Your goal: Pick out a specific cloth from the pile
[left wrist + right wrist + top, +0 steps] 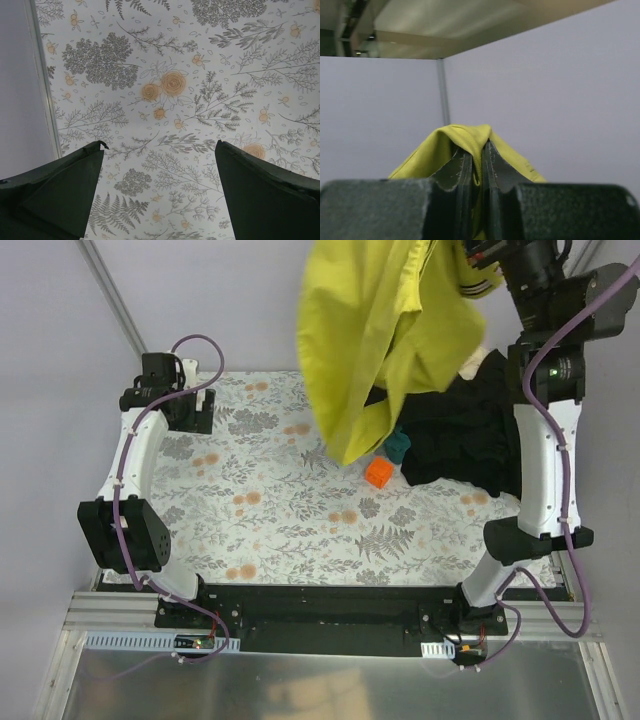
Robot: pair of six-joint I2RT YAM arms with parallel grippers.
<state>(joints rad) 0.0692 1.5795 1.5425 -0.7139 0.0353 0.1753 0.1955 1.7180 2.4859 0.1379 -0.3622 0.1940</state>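
Note:
The yellow-green cloth (380, 330) hangs high over the back of the table, its striped hem band (481, 286) near the top right. My right gripper (478, 147) is shut on a fold of the cloth (451, 142), raised well above the table; in the top view cloth and wrist mostly cover it. The pile (465, 435) of black garments lies at the back right, below the cloth's lower tip, with a small teal piece (398, 447) at its left edge. My left gripper (160, 145) is open and empty over the bare floral table, at the back left (183, 395).
An orange cube (379, 472) sits on the floral tablecloth (280, 510) just left of the pile, under the hanging cloth's tip. A cream piece (474, 366) peeks out behind the pile. Grey walls and a frame post (110, 295) bound the back and left.

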